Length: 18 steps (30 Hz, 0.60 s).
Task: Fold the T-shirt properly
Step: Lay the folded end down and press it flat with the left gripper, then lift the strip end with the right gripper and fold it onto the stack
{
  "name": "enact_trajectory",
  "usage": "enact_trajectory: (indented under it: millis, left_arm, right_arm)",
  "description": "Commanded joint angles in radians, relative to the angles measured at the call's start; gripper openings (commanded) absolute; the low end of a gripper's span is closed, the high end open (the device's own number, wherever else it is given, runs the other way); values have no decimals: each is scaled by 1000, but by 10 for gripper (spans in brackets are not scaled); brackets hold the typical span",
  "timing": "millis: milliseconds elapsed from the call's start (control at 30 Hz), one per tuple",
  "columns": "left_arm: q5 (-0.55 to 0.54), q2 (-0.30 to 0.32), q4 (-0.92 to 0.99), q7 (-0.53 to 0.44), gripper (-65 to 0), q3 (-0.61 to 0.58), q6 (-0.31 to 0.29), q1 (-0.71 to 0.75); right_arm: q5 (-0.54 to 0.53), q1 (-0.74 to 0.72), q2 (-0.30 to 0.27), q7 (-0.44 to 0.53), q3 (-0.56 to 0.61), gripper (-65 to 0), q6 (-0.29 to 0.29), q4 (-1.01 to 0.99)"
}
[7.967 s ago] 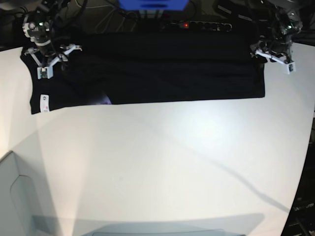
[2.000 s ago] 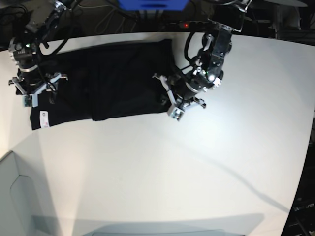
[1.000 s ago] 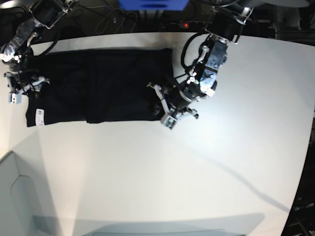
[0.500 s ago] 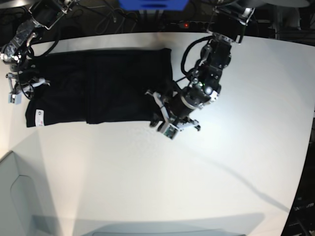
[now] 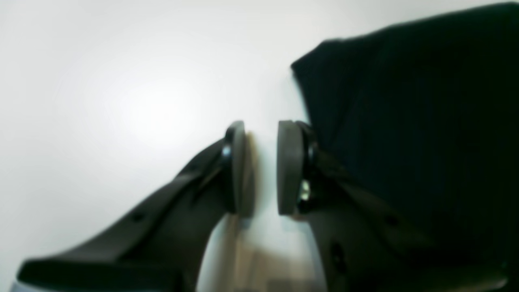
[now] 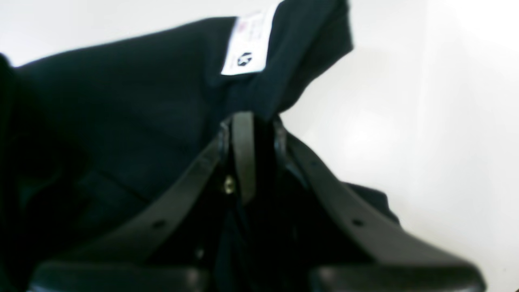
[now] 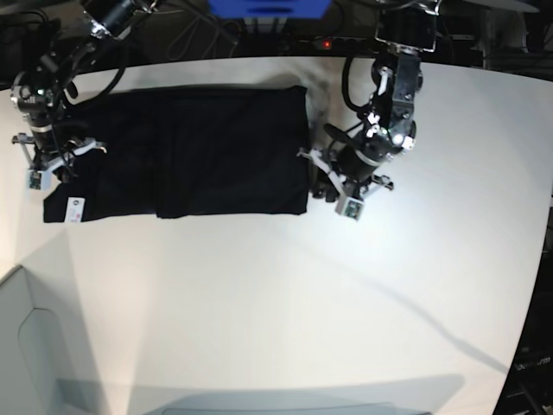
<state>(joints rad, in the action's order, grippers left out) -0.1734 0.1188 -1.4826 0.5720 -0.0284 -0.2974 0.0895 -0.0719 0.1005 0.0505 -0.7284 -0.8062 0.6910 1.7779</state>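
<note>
One shirt (image 7: 233,156) part-folded | left gripper (image 5: 261,168) slightly parted, empty | right gripper (image 6: 263,156) pinches cloth near label (image 6: 249,42) | risk: lopsided pull skews folded layers

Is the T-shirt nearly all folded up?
Not yet! One side of the shirt looks folded in already, by the left gripper. The right gripper is pinching cloth near the white label. That side still sticks out, so it probably needs folding next.
</note>
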Motion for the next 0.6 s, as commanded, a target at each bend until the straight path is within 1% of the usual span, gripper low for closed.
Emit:
enact_trajectory:
  millis: [0, 100, 267, 400, 467, 567]
  left_arm:
    - [2, 0, 7, 15, -512, 2, -3, -9]
    - [2, -3, 33, 15, -512, 0, -3, -38]
    - [1, -14, 50, 15, -512, 0, -1, -56]
    - [1, -15, 50, 18, -512, 0, -1, -60]
    - [1, -15, 50, 19, -512, 0, -1, -61]
    - [2, -15, 50, 23, -512, 0, -1, -61]
  right_arm:
    - [-10, -8, -1, 23, -2, -650, 7, 40]
    - [-9, 0, 24, 23, 15, -650, 7, 93]
    - [-12, 66, 56, 23, 147, -650, 7, 213]
    - [-13, 115, 99, 33, 278, -650, 7, 254]
    - [-13, 127, 105, 34, 348, -650, 7, 253]
    - [-15, 140, 107, 34, 494, -650, 7, 253]
